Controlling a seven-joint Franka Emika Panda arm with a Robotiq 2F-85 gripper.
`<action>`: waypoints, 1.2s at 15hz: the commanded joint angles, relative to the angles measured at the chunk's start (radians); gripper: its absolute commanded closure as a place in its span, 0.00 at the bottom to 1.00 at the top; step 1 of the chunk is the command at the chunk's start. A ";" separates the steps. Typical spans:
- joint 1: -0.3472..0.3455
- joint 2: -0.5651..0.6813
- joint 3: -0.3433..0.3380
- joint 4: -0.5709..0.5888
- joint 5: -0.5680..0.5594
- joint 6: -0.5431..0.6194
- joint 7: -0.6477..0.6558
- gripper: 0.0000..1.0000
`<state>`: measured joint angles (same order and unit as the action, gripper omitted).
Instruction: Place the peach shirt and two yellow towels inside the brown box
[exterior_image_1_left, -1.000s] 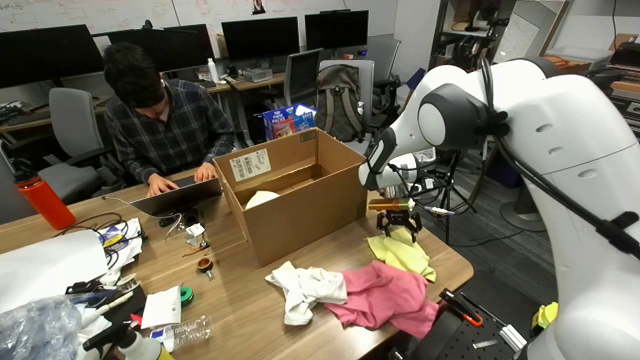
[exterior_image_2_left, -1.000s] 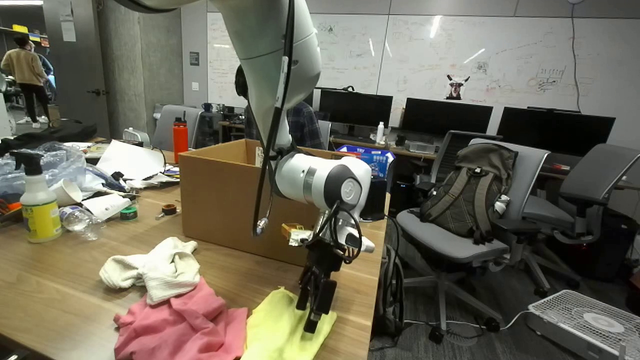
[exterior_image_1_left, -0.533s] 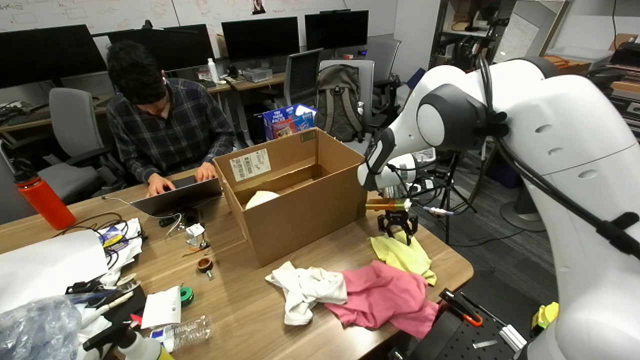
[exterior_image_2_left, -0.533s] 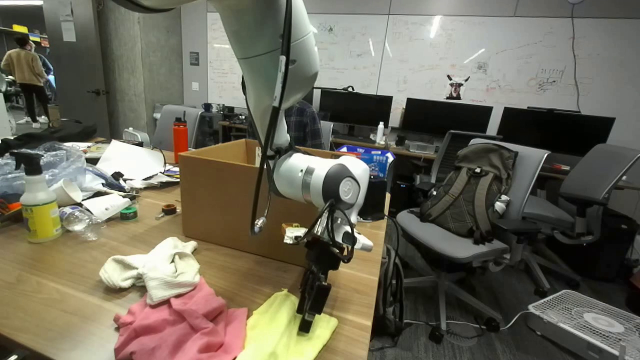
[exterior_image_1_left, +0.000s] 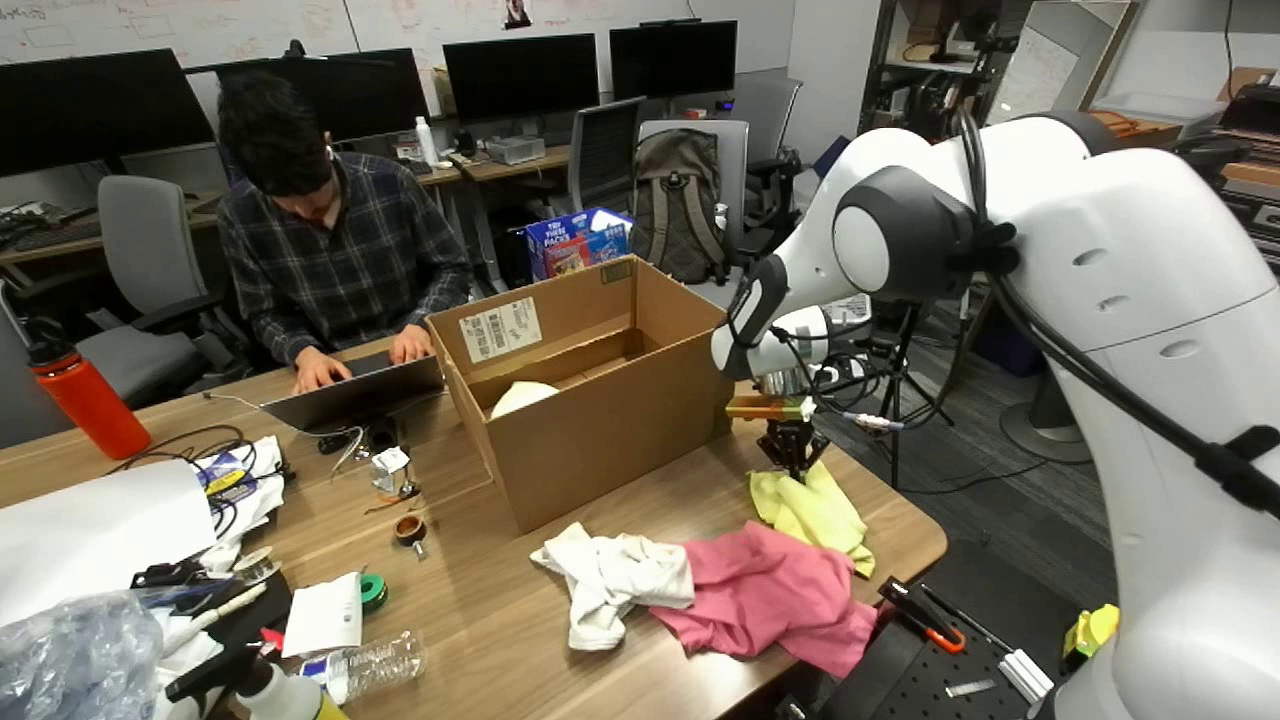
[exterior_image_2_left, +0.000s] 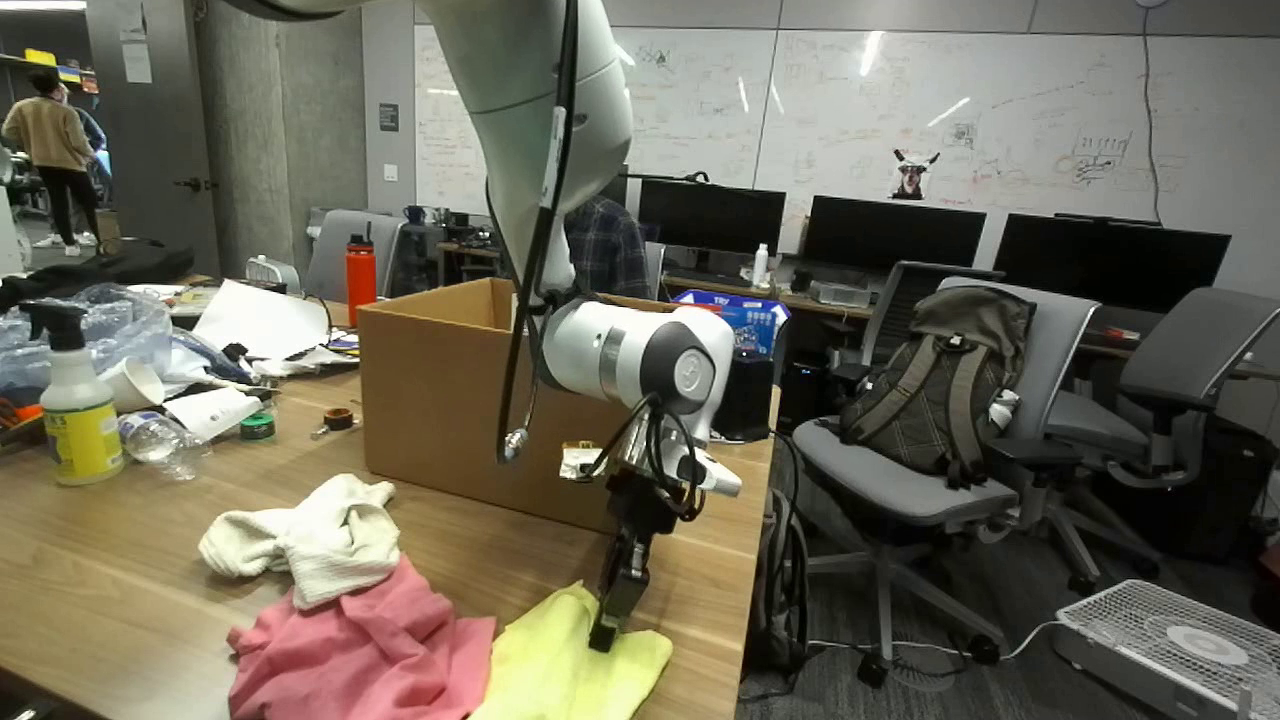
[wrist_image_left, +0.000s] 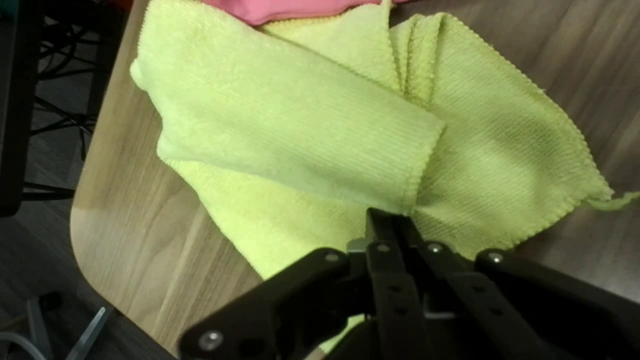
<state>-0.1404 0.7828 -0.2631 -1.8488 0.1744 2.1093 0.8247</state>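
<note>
Pale yellow towel cloth (exterior_image_1_left: 815, 515) lies crumpled near the table corner; its layers overlap in the wrist view, so I cannot tell whether it is one towel or both. My gripper (wrist_image_left: 392, 214) points down onto it, fingers together, with creases (wrist_image_left: 425, 212) running into the tips; it looks shut on a pinch of the cloth. In an exterior view the gripper (exterior_image_2_left: 602, 640) stands among the towel's folds (exterior_image_2_left: 570, 660). The open brown box (exterior_image_1_left: 610, 440) stands behind, white label on its inner flap. A pale cream piece (exterior_image_1_left: 523, 397) shows inside, perhaps the peach shirt, mostly hidden by the wall.
Pink cloth (exterior_image_1_left: 765, 590) lies beside the towel, with whitish cloth (exterior_image_1_left: 620, 580) overlapping it. A bottle (exterior_image_1_left: 370, 665), a green tape roll (exterior_image_1_left: 373, 591) and papers lie farther along the table (exterior_image_1_left: 480, 600). A seated person (exterior_image_1_left: 330, 250) types at a laptop behind the box.
The fingers have gone from wide apart to together at the towel. The gripper has shifted slightly towards the box, and the towel's edge has drawn in and bunched around the tips.
</note>
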 joint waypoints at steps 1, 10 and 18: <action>0.027 -0.054 -0.012 -0.035 -0.014 -0.003 0.033 1.00; 0.056 -0.276 0.001 -0.148 -0.014 0.040 0.024 0.99; 0.069 -0.504 0.028 -0.255 -0.025 0.117 0.012 0.99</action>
<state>-0.0818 0.3953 -0.2482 -2.0285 0.1695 2.1751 0.8366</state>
